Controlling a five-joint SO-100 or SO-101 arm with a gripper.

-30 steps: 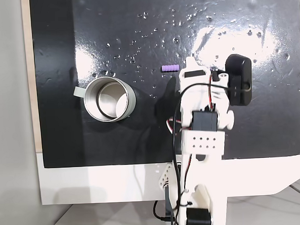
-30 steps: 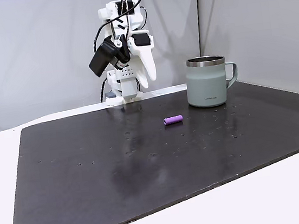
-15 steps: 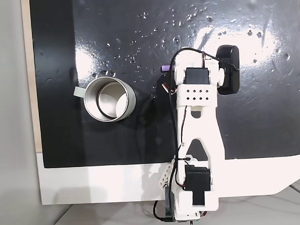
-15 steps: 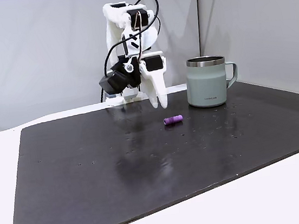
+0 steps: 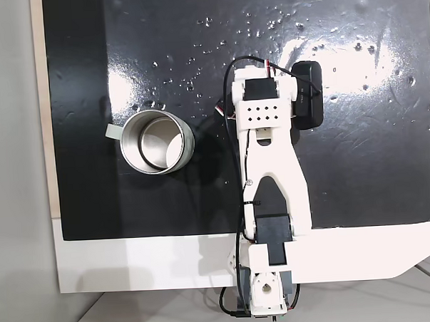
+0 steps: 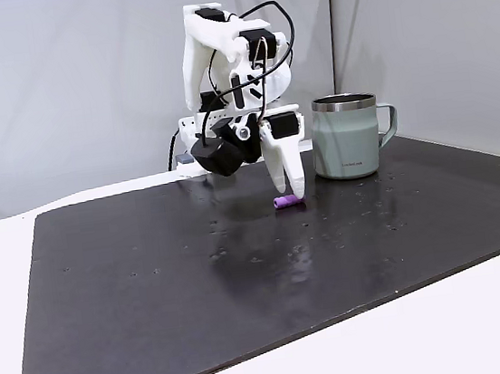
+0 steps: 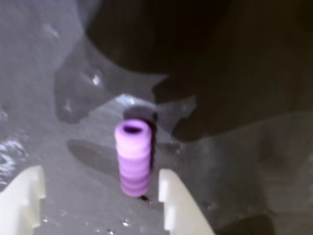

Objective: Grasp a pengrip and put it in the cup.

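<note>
White arm bowed — gripper (image 7: 100, 196) straddling pengrip (image 7: 132, 156).

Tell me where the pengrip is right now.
In the wrist view the pengrip lies on the black mat between the open gripper's fingertips, nearer the right one.

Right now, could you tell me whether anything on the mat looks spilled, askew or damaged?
Nothing stands out. The small purple ribbed tube lies flat on the black mat between the open claw fingers, and the shiny metal mug stands upright. The pale specks on the mat are too small to identify.
</note>
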